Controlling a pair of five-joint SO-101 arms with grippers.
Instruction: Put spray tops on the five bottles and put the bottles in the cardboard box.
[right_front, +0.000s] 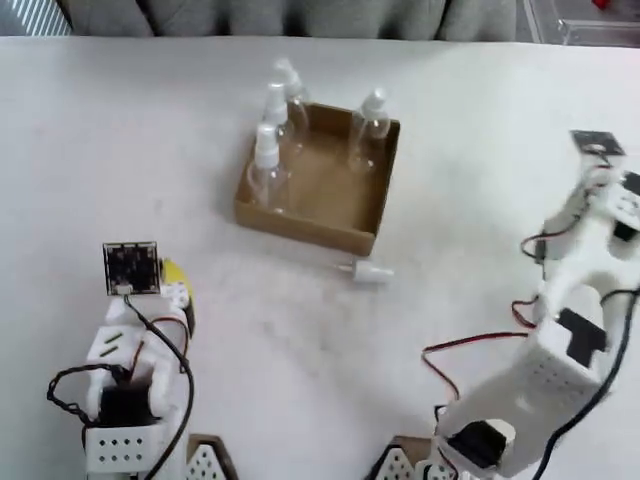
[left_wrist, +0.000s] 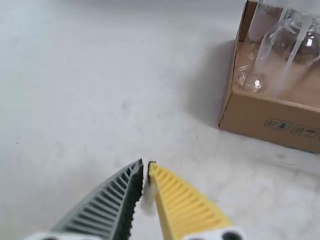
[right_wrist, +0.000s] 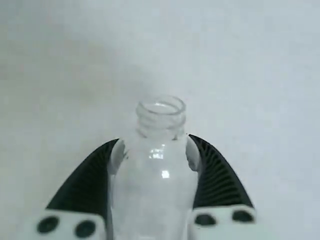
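right tool (right_wrist: 155, 141) holds bottle (right_wrist: 156, 185) lengthwise, open neck pointing outward.

White arms (right_front: 120, 350), black cables (right_front: 187, 390), ribbed grey-yellow left tool (left_wrist: 145, 165).

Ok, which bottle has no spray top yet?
The bottle clamped in the right gripper: its threaded neck is open. The four bottles in the cardboard box all carry tops.

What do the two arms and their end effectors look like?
Left arm and right arm: white plastic shells, perforated bases, loose red and black cables. Left end effector: one grey ribbed finger, one yellow. Right end effector: two black ribbed fingers.
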